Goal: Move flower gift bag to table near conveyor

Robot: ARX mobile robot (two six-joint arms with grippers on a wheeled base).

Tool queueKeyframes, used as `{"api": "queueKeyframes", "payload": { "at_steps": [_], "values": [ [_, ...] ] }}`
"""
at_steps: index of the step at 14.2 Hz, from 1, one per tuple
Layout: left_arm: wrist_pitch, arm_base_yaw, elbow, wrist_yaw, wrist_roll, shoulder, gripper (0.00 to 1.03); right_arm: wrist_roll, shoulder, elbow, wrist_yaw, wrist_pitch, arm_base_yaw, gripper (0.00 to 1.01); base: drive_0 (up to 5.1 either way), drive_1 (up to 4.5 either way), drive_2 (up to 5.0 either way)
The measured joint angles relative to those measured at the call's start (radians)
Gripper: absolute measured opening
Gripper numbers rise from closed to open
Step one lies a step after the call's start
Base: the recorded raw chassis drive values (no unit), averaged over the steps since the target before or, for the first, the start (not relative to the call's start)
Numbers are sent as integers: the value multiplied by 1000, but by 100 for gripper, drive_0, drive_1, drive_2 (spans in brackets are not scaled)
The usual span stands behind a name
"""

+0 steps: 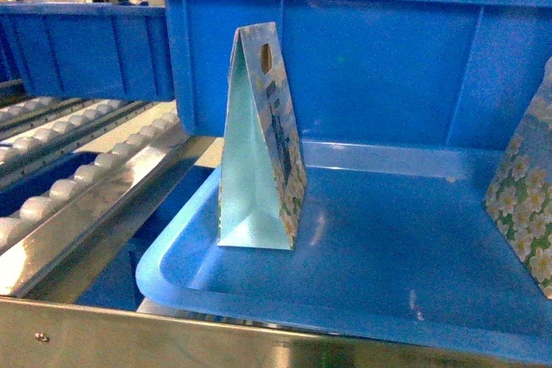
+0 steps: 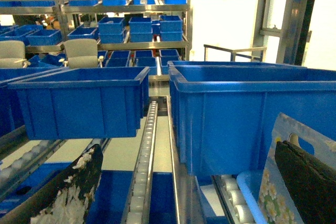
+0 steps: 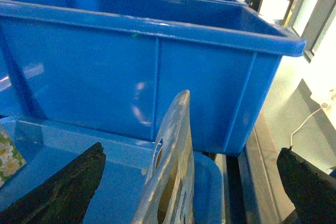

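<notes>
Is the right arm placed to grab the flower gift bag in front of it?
Probably yes. In the right wrist view the flower gift bag stands upright between the fingers of the open right gripper, with nothing in between; the blue bin close behind may limit forward travel.

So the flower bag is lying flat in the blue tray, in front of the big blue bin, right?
Not flat. In the head view the flower bag stands upright in the blue tray, in front of the big blue bin.
</notes>
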Motion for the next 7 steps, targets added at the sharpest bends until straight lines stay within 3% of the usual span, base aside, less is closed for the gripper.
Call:
{"api": "queueKeyframes", "payload": {
  "at_steps": [7],
  "values": [
    [0,0,0,0,0,0,98,51,66,6,-6,-4,-9,98,0,0,0]
  ]
}}
